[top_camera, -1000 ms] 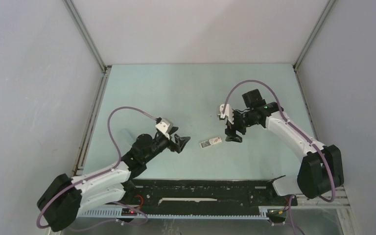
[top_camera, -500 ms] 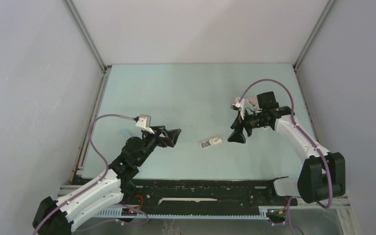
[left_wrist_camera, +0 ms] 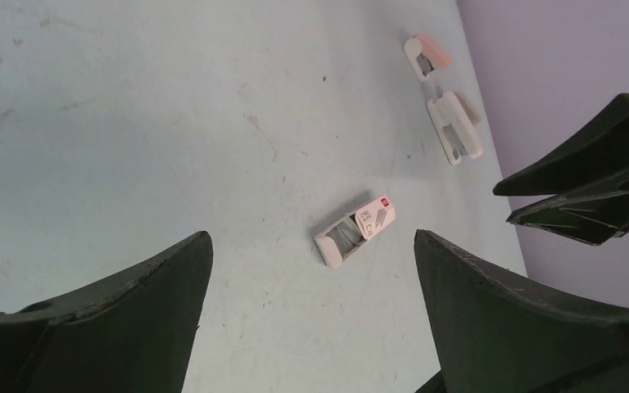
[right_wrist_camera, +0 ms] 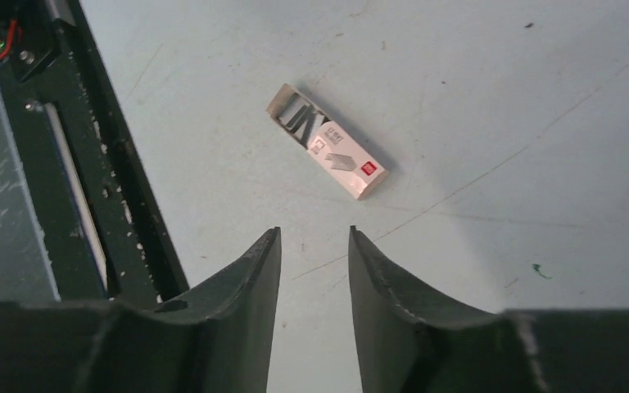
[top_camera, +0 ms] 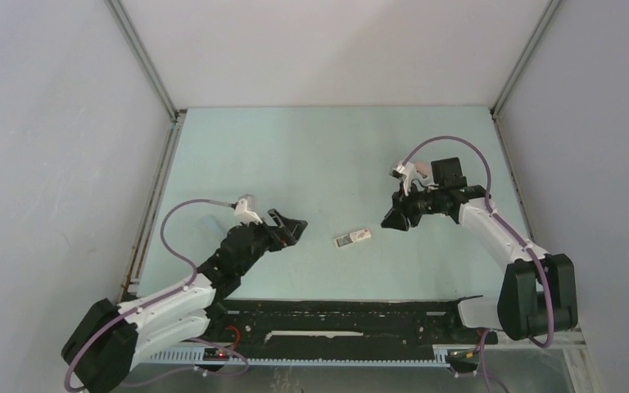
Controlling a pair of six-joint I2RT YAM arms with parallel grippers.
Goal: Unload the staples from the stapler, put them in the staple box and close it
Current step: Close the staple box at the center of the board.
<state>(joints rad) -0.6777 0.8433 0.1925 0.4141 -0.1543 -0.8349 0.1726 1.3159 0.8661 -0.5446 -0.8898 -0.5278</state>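
Note:
The white stapler (left_wrist_camera: 454, 127) lies on the table with its halves apart, seen only in the left wrist view, beyond the box; a small white and pink piece (left_wrist_camera: 426, 53) lies just past it. I cannot make it out in the top view. Dark grey staples (right_wrist_camera: 299, 121) lie in the open end of the box and also show in the left wrist view (left_wrist_camera: 344, 236). My left gripper (top_camera: 292, 228) (left_wrist_camera: 311, 236) is wide open and empty, left of the box. My right gripper (top_camera: 393, 219) (right_wrist_camera: 314, 233) is narrowly open and empty, right of the box.
A small pinkish-white printed box (top_camera: 352, 238) (left_wrist_camera: 356, 229) (right_wrist_camera: 332, 151) lies between the two grippers. The black base rail (top_camera: 344, 315) (right_wrist_camera: 98, 164) runs along the near edge. Grey walls enclose the pale green table (top_camera: 295, 155).
The right gripper has partly closed, staying at about the same place above the table. The left arm swung up and back, then settled slightly left of where it was.

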